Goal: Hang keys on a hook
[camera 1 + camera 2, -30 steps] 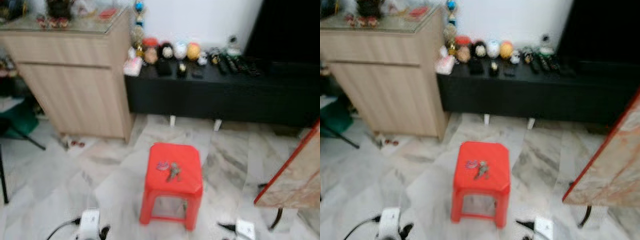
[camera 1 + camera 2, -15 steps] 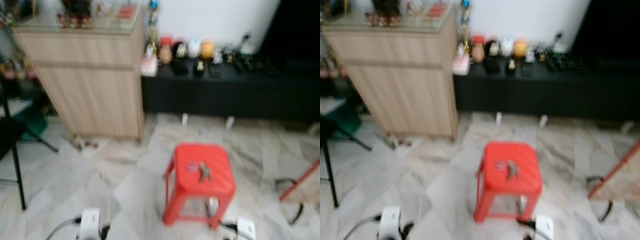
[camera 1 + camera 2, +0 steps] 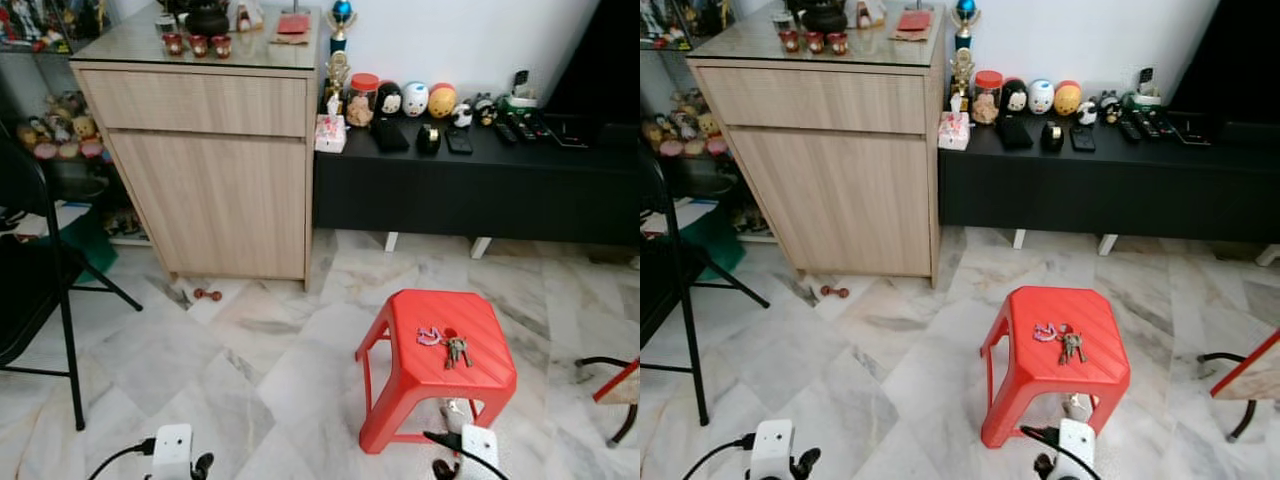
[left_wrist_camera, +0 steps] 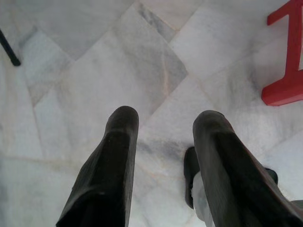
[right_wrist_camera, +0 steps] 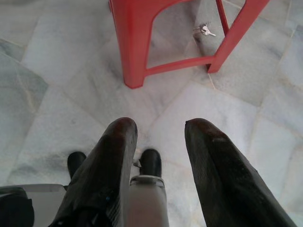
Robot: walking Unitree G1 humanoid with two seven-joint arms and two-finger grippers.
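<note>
A bunch of silver metal keys [image 3: 456,349] is seen lying on top of a red plastic stool [image 3: 400,390] on a grey-veined marble floor [image 3: 250,370]. The left gripper [image 4: 163,118] and right gripper [image 5: 158,127] are held low over the floor, fingers spread apart, nothing gripped.

Head eyes look down from afar; wrist cameras near floor share the red stool [image 5: 142,42].

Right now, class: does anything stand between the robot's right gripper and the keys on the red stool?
Nothing visible does. The keys lie uncovered on the red stool; the right gripper hangs open, low by the stool's legs, over bare marble floor.
</note>
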